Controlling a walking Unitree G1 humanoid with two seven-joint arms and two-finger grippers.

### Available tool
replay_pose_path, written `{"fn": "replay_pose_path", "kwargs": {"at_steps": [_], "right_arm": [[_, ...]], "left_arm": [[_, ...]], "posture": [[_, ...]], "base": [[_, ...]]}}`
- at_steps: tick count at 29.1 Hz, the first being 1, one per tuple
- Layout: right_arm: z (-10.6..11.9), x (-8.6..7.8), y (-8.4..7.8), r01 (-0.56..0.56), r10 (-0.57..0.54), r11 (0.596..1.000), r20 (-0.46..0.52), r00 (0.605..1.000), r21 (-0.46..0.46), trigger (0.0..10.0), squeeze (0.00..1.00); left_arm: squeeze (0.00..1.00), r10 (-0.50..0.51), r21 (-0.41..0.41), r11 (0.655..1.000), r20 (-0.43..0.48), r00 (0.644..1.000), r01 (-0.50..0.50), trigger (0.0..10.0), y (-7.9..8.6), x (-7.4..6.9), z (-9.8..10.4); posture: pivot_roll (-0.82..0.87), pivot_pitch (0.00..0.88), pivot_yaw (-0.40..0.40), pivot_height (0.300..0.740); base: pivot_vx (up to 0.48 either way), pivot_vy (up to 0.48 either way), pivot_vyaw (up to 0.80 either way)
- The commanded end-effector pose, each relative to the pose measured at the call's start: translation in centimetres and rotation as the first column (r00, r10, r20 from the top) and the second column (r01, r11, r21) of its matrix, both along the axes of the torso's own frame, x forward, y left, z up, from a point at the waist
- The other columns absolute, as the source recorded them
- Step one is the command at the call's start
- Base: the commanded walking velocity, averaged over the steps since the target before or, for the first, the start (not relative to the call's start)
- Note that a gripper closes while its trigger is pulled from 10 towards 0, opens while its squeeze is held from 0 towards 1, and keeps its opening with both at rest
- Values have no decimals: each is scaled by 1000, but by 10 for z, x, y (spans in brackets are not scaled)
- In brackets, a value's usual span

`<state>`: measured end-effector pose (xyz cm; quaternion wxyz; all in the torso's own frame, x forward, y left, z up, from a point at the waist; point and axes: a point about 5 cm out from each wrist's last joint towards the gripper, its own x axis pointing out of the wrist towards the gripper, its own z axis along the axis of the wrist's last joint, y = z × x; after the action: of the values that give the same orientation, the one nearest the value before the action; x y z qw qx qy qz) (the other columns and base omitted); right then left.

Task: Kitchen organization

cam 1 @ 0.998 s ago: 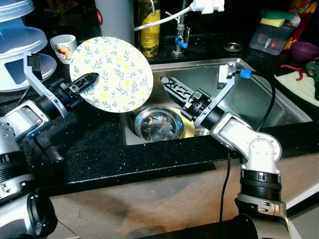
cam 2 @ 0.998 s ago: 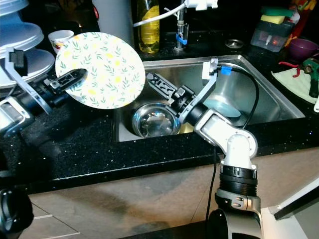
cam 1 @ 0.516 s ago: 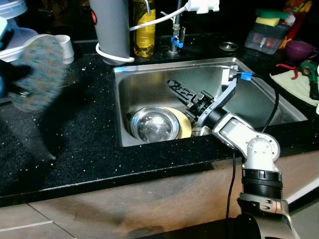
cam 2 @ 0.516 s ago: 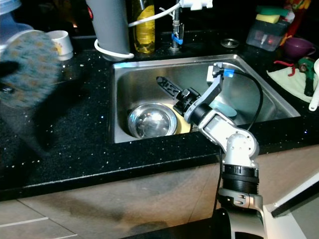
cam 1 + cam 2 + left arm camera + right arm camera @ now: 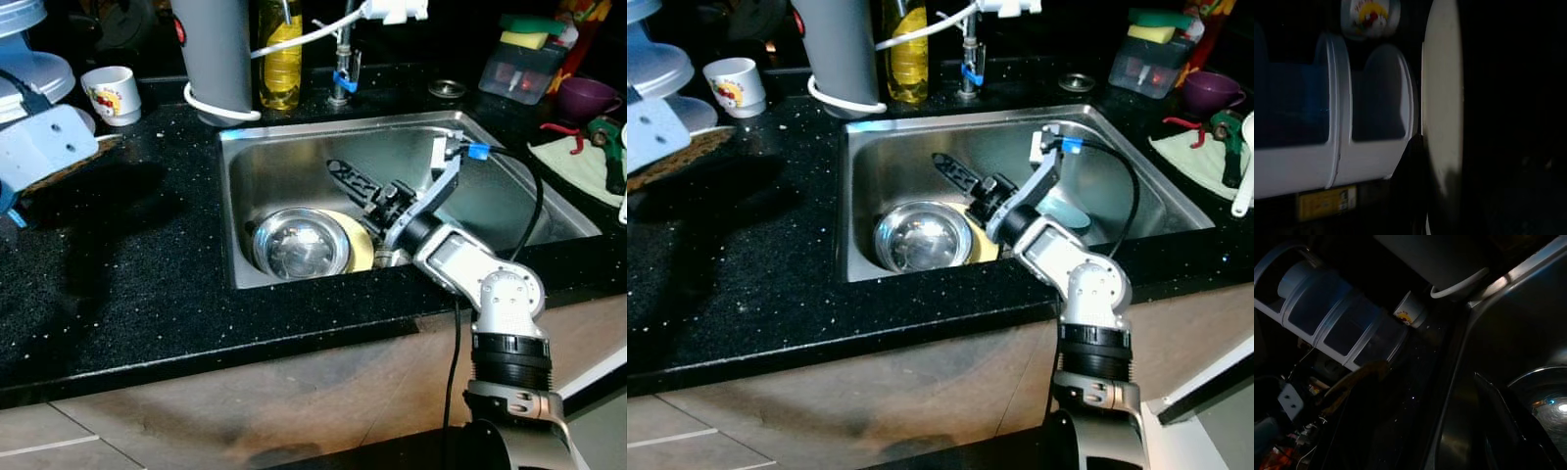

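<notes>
Right gripper (image 5: 345, 177): middle of the left eye frame, reaching into the sink (image 5: 509, 196) above the steel bowl (image 5: 301, 244); its black fingers stand wide apart with nothing between them
Left gripper: at the far left edge of the left eye frame, only its pale wrist block (image 5: 39, 147) shows; in the left wrist view a dark finger (image 5: 1413, 191) lies against the plate (image 5: 1442, 98), so it is pinching the plate
Plate: round, seen edge-on in the left wrist view as a pale cream band; in the left eye frame a thin brownish sliver (image 5: 73, 164) at left, over the black counter (image 5: 147, 274), just beside the white rack (image 5: 34, 69)
Rack: white curved tiers at upper left, with a small printed cup (image 5: 111, 94) near it
Sink contents: steel bowl at the sink's lower left corner, a yellow dish (image 5: 359, 250) touching it on the right
Change: a second ago the leaf-and-lemon patterned plate was held face-on at the sink's left rim; half a second ago it was a blur further left; now it is tilted edge-on by the rack. The right gripper has hardly shifted
</notes>
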<state>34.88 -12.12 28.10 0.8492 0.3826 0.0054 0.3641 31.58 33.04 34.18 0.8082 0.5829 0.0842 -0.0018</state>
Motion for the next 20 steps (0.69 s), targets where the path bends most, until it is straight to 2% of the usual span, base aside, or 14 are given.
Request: {"fn": "replay_pose_path", "kwargs": {"at_steps": [1, 9, 14, 16, 17, 18, 19, 20], "right_arm": [[-5, 0, -1, 9, -9, 1000, -16, 1000, 11, 10000, 0], [-5, 0, -1, 10, -10, 1000, -19, 1000, 20, 10000, 0], [-4, 0, -2, 13, -13, 1000, -20, 1000, 19, 10000, 0], [-4, 1, -2, 17, -17, 1000, -18, 1000, 15, 10000, 0], [-4, 1, -2, 20, -20, 1000, -16, 1000, 10, 10000, 0], [-4, 1, -2, 20, -20, 1000, -16, 1000, 10, 10000, 0], [-4, 2, -2, 22, -22, 1000, -15, 1000, 8, 10000, 0], [-4, 2, -3, 24, -24, 1000, -14, 1000, 5, 10000, 0]], "left_arm": [[0, 36, 54, 998, -54, 998, -33, 0, 12, -2, -8], [0, 39, 93, 995, -37, 999, -36, 0, 19, -2, -2], [0, 56, 71, 996, -50, 997, -53, 0, 23, -2, -1], [0, 85, 14, 996, -90, 992, -84, 0, 26, -2, -7], [0, 100, -71, 991, -128, 987, -110, 0, 26, -1, -13], [0, 100, -71, 991, -128, 987, -110, 0, 26, -1, -13], [0, 87, -112, 988, -150, 985, -104, 0, 23, -1, -17], [0, 54, -200, 976, -168, 984, -88, 0, 17, 1, -20]], "posture": [[-11, 138, 0, 740], [-11, 146, 2, 740], [-10, 148, 3, 740], [-12, 150, 4, 740], [-12, 151, 3, 740], [-12, 151, 3, 740], [-12, 151, 3, 740], [-13, 153, 5, 740]], "base": [[0, 0, 0], [0, 0, 0], [0, 0, 0], [0, 0, 0], [0, 0, 0], [0, 0, 0], [0, 0, 0], [0, 0, 0]]}}
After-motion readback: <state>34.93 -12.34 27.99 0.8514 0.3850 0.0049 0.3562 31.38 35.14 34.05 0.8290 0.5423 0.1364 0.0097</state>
